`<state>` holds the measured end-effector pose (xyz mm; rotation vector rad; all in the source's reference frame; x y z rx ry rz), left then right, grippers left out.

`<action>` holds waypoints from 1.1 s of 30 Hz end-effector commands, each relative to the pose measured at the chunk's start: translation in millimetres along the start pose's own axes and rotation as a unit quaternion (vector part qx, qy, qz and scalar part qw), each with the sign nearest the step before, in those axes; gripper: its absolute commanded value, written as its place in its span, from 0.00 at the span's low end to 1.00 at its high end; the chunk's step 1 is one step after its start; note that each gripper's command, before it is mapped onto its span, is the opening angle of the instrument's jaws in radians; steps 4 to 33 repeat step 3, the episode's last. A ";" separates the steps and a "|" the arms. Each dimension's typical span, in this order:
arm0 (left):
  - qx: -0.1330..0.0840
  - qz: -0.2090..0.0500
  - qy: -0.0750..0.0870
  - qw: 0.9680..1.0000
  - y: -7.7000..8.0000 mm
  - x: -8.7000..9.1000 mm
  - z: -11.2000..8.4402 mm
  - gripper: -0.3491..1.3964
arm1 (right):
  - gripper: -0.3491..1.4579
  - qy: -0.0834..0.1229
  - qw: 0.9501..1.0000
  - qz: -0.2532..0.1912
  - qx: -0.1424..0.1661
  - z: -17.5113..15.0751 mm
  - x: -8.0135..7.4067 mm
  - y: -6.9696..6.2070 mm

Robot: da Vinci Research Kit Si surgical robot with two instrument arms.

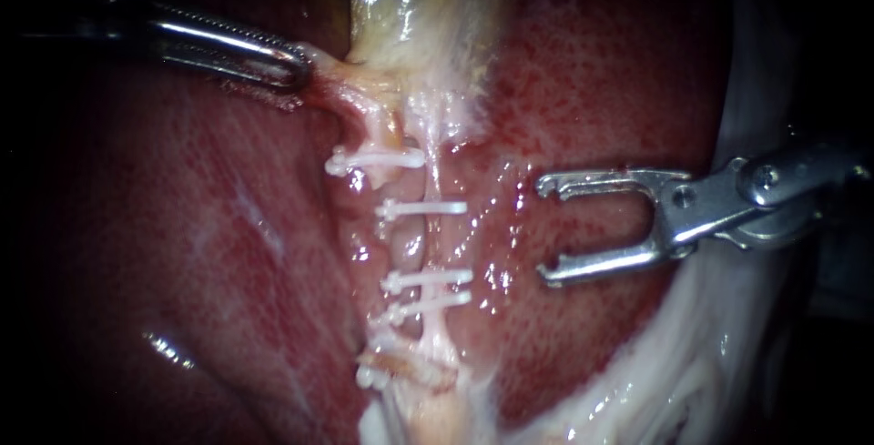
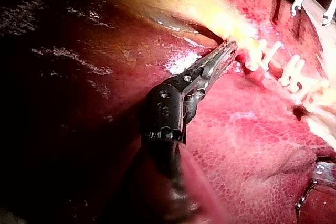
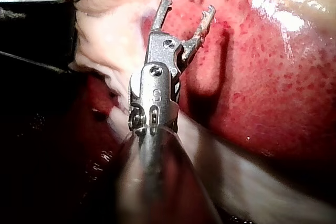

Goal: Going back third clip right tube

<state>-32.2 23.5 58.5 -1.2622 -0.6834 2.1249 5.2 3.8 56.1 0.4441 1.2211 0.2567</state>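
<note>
Right instrument [image 3: 189, 3] fills its wrist view, jaws wide, empty; clips [image 1: 423, 207] cut off there show whole by endoscope, where left instrument [image 1: 300, 65] pinches pale tissue [image 1: 339, 70].

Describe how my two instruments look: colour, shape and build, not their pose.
The left instrument is shiny silver metal: long, slim, tapering jaws on a dark rounded wrist with small screws and a dark shaft. The right instrument is also silver: two thin fork-like jaws with hooked tips, a pivot screw at their base, and a rounded metal wrist.
</note>
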 end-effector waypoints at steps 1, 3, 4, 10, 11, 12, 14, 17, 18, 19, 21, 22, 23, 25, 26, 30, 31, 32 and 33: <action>-0.001 -0.001 0.000 1.000 0.1 0.2 -0.3 0.00 | 0.47 0.000 1.000 0.000 0.000 0.0 0.1 0.0; -0.002 -0.001 0.000 1.000 0.2 0.5 -0.7 0.00 | 0.47 0.001 1.000 0.000 0.003 0.1 0.1 -0.1; -0.002 -0.001 0.000 1.000 0.2 0.5 -0.7 0.00 | 0.47 0.001 1.000 0.000 0.003 0.1 0.1 -0.1; -0.002 -0.001 0.000 1.000 0.2 0.5 -0.7 0.00 | 0.47 0.001 1.000 0.000 0.003 0.1 0.1 -0.1; -0.002 -0.001 0.000 1.000 0.2 0.5 -0.7 0.00 | 0.47 0.001 1.000 0.000 0.003 0.1 0.1 -0.1; -0.002 -0.001 0.000 1.000 0.2 0.5 -0.7 0.00 | 0.47 0.001 1.000 0.000 0.003 0.1 0.1 -0.1; -0.002 -0.001 0.000 1.000 0.2 0.5 -0.7 0.00 | 0.47 0.001 1.000 0.000 0.003 0.1 0.1 -0.1; -0.002 -0.001 0.000 1.000 0.2 0.5 -0.7 0.00 | 0.47 0.001 1.000 0.000 0.003 0.1 0.1 -0.1; -0.002 -0.001 0.000 1.000 0.2 0.5 -0.7 0.00 | 0.47 0.001 1.000 0.000 0.003 0.1 0.1 -0.1; -0.002 -0.001 0.000 1.000 0.2 0.5 -0.7 0.00 | 0.47 0.001 1.000 0.000 0.003 0.1 0.1 -0.1; -0.002 -0.001 0.000 1.000 0.2 0.5 -0.7 0.00 | 0.47 0.001 1.000 0.000 0.003 0.1 0.1 -0.1; -0.002 -0.001 0.000 1.000 0.2 0.5 -0.7 0.00 | 0.47 0.001 1.000 0.000 0.003 0.1 0.1 -0.1; -0.002 -0.001 0.000 1.000 0.2 0.5 -0.7 0.00 | 0.47 0.001 1.000 0.000 0.003 0.1 0.1 -0.1; -0.002 -0.001 0.000 1.000 0.2 0.5 -0.7 0.00 | 0.47 0.001 1.000 0.000 0.003 0.1 0.1 -0.1; -0.002 -0.001 0.000 1.000 0.2 0.5 -0.7 0.00 | 0.47 0.001 1.000 0.000 0.003 0.1 0.1 -0.1; -0.002 -0.001 0.000 1.000 0.2 0.5 -0.7 0.00 | 0.47 0.001 1.000 0.000 0.003 0.1 0.1 -0.1; -0.002 -0.001 0.000 1.000 0.2 0.5 -0.7 0.00 | 0.47 0.001 1.000 0.000 0.003 0.1 0.1 -0.1; -0.002 -0.001 0.000 1.000 0.2 0.5 -0.7 0.00 | 0.47 0.001 1.000 0.000 0.003 0.1 0.1 -0.1; -0.002 -0.001 0.000 1.000 0.2 0.5 -0.7 0.00 | 0.47 0.001 1.000 0.000 0.003 0.1 0.1 -0.1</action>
